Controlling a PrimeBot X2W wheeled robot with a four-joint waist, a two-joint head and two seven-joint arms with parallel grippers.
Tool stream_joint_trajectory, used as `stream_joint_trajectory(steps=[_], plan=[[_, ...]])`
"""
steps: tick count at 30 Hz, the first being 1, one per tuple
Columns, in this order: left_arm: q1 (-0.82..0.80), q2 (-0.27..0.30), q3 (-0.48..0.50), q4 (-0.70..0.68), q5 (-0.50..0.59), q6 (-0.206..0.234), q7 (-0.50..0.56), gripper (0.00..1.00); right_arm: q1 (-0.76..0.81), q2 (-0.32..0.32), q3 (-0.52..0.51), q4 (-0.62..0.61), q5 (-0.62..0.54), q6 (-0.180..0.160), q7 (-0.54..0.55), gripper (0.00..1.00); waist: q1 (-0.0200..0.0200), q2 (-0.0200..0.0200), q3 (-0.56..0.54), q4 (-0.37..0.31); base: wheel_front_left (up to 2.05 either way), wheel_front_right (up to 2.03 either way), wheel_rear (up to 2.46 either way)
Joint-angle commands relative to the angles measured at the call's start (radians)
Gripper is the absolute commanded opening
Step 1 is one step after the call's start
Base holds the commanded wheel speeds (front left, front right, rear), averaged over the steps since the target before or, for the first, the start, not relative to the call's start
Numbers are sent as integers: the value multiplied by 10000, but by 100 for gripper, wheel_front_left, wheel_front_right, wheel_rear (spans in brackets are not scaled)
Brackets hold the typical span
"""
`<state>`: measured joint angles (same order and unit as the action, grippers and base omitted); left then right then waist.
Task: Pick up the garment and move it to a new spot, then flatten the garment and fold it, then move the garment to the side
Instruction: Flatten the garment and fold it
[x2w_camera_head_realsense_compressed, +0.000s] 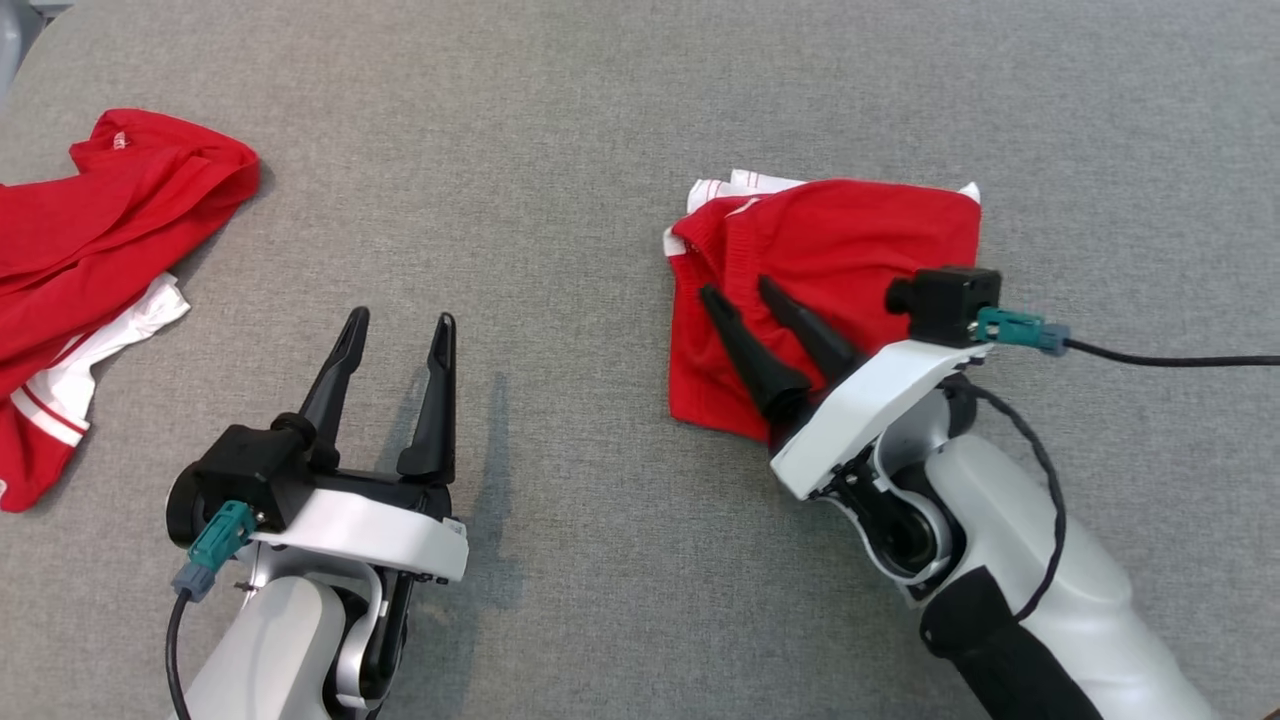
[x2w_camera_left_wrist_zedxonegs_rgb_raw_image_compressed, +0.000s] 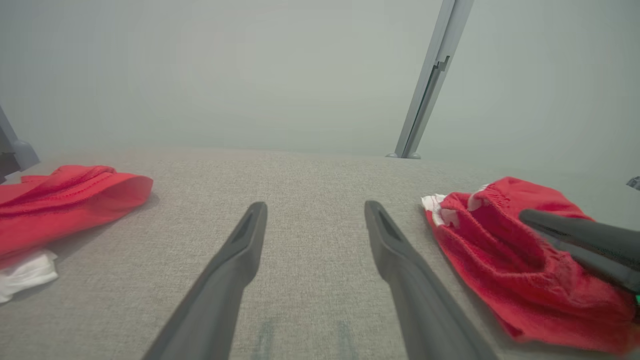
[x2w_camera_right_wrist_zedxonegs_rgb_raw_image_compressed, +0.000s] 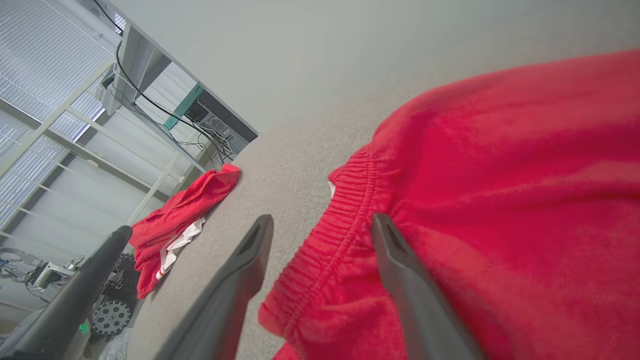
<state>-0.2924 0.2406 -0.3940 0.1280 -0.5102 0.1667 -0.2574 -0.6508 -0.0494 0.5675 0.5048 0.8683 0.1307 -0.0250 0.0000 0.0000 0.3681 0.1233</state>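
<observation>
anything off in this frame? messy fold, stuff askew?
Fold is uneven: white fabric sticks out past the far edge of the red shorts under the right gripper. A second red garment lies crumpled at the left.

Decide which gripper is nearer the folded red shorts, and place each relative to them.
Right. The right gripper is over the folded red shorts, jaws open astride the waistband. The left gripper is over the bare grey surface, off to their left.
</observation>
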Motion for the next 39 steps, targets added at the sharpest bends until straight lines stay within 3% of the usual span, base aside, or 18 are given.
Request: stream_joint_trajectory(steps=[1, 9, 18, 25, 30, 39], plan=[[-96, 44, 90, 30, 86, -54, -61, 100, -20, -35, 151, -119, 40, 1, -142, 100, 0, 0, -16, -66, 0, 0, 0], [135, 83, 353, 23, 96, -1, -61, 100, 468, -490, -435, -1002, -449, 1, -1349, 100, 0, 0, -244, -425, 0, 0, 0], [578, 367, 754, -280, -12, 233, -44, 100, 1833, -1207, -2841, -2125, -1867, 1, -1979, 100, 0, 0, -746, -945, 0, 0, 0], [937, 604, 969, -683, -29, 488, 71, 100, 2939, -1333, -4235, -3003, -3509, 1, -1882, 100, 0, 0, -1136, -1211, 0, 0, 0], [1356, 817, 1057, -954, -44, 640, 161, 100, 3810, -1340, -4692, -3658, -4790, 1, -1635, 100, 0, 0, -1555, -1347, 0, 0, 0], [2217, 1052, 919, -1250, -77, 770, 379, 100, 5295, -1023, -5257, -4471, -5606, 1, -1147, 100, 0, 0, -2513, -1378, 0, 0, 0]])
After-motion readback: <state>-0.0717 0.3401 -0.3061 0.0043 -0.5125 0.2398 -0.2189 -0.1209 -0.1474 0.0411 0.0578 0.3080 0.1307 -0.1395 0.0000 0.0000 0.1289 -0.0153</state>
